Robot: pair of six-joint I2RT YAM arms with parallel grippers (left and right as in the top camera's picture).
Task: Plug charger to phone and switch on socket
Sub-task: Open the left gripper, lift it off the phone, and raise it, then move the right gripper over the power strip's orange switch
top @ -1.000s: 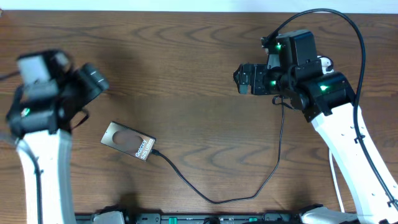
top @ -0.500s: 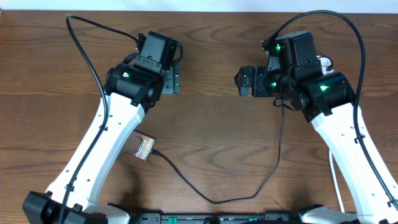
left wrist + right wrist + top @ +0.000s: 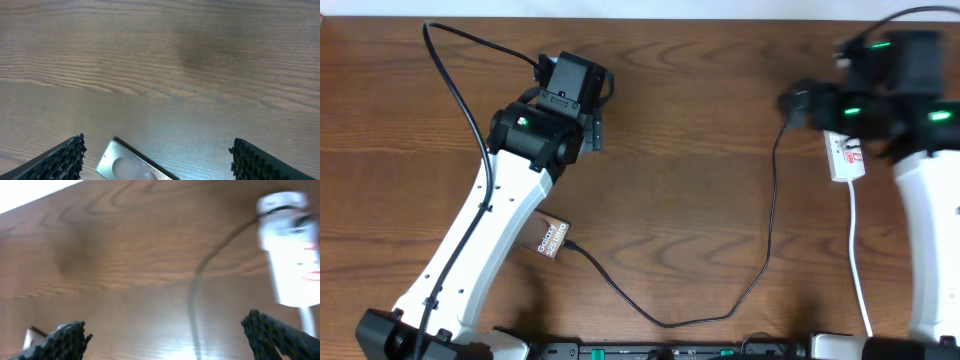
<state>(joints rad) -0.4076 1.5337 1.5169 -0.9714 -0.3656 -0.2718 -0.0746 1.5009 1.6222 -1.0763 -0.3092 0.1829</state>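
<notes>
Left arm rises from its base at 7 o'clock toward 11. Left gripper [image 3: 597, 118] has its fingers apart and empty over bare wood. The phone [image 3: 551, 238] lies at 8 o'clock, half under that forearm, with the charger [image 3: 720, 312] tip at its edge. The cable loops past 6 o'clock, then runs up toward the socket [image 3: 846, 156] at 2 o'clock. Right gripper [image 3: 798, 100] is spread, empty and blurred. Since a second ago the right arm has swung outward and uncovered the socket, and the left arm has come in over the phone. The table [image 3: 700, 80] is dark brown wood.

The phone [image 3: 551, 238] is lying flat and tilted, dark glossy face up, white lettering showing. The charger [image 3: 670, 324], a thin black cable, is touching the phone's right end, then looping rightward and up toward the white, red-marked socket [image 3: 844, 157] lying far right of it.
</notes>
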